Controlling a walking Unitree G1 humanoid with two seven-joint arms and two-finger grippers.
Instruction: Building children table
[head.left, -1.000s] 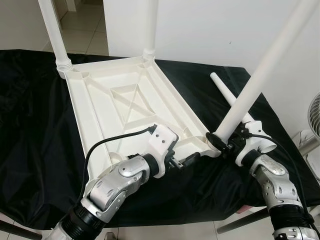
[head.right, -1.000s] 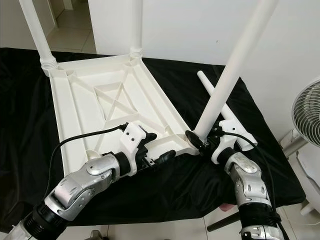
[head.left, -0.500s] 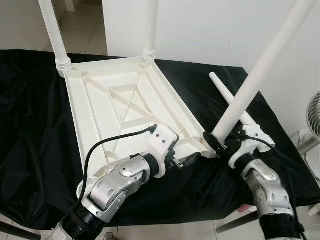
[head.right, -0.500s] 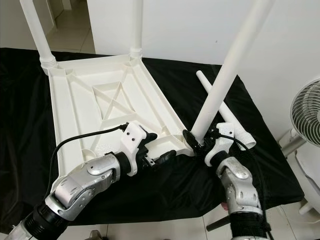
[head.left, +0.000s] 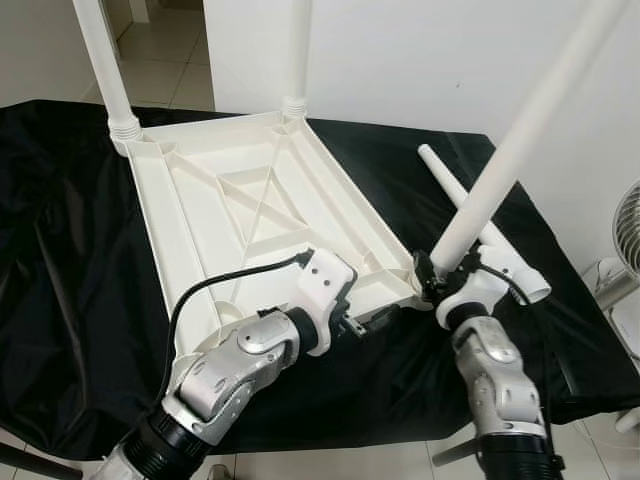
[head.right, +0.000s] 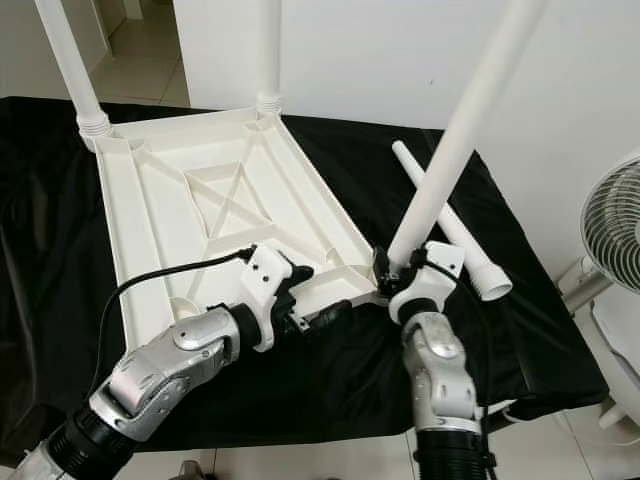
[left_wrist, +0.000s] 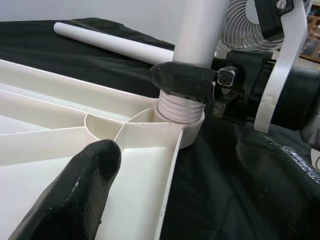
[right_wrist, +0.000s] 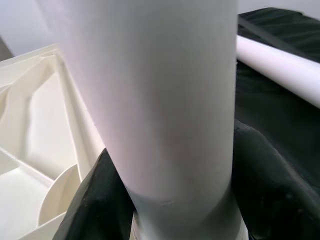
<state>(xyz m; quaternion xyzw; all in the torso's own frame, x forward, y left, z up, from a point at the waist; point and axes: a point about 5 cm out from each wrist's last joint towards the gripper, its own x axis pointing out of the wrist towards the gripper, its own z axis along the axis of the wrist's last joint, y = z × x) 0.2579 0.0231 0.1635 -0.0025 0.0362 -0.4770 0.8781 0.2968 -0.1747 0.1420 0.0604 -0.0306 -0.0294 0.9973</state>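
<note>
The white table top (head.left: 200, 230) lies upside down on a black cloth. Two white legs (head.left: 105, 70) (head.left: 298, 50) stand at its far corners. My right gripper (head.left: 437, 283) is shut on a third leg (head.left: 510, 160), low down near its threaded end (left_wrist: 181, 107). That end sits in the near right corner socket, and the leg leans up to the right. My left gripper (head.left: 372, 322) is open at the near edge. One finger (left_wrist: 75, 195) is over the inside of the top and the other is outside the rim. A spare leg (head.left: 470, 205) lies on the cloth.
The black cloth (head.left: 60, 260) covers the whole work table, whose near edge runs just below my arms. A white fan (head.right: 610, 215) stands off the right side. A white wall rises behind, with a doorway and tiled floor at the far left.
My right forearm has swung leftward to sit under the leg's base, turning the gripper around the leg it still holds. The left arm has stayed put.
</note>
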